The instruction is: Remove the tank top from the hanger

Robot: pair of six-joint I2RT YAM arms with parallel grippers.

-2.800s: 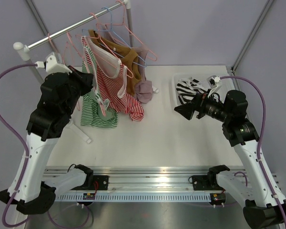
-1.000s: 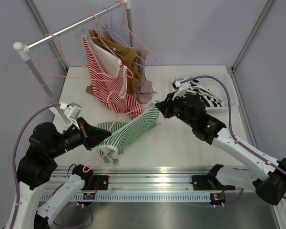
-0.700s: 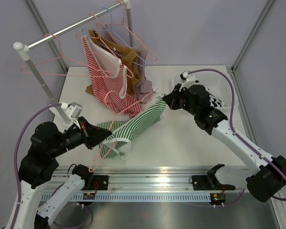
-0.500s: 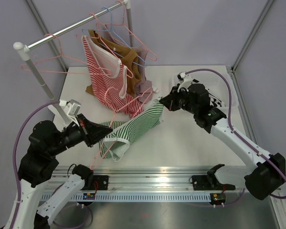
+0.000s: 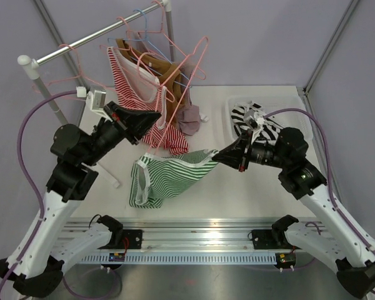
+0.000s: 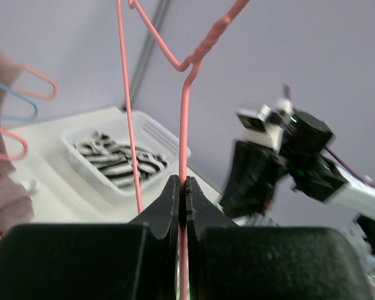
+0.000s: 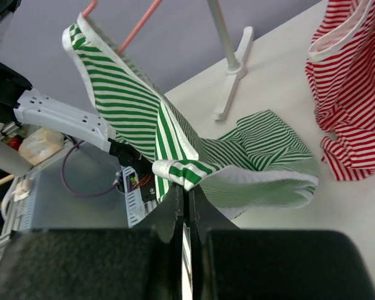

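Note:
My left gripper [image 5: 155,116] is shut on the wire of a pink hanger [image 5: 190,81], which it holds raised and tilted in front of the rack; in the left wrist view the hanger [image 6: 186,112] runs up from between the closed jaws. The green-and-white striped tank top [image 5: 175,175] sags below it over the table. My right gripper [image 5: 217,156] is shut on its right edge. In the right wrist view the tank top [image 7: 131,119] stretches away from the jaws up to two pink wires at the top left. Whether a strap still hangs on the hanger I cannot tell.
The clothes rack [image 5: 81,44] at the back left holds a red striped top [image 5: 144,106], a brown garment [image 5: 165,72] and more hangers. Its foot [image 7: 234,75] stands on the table. A white basket [image 5: 230,119] with black-and-white cloth [image 5: 247,115] sits at the back right.
My left gripper has swung up and back toward the rack with the hanger. My right gripper has pulled nearer, and the tank top has been drawn out and hangs lower.

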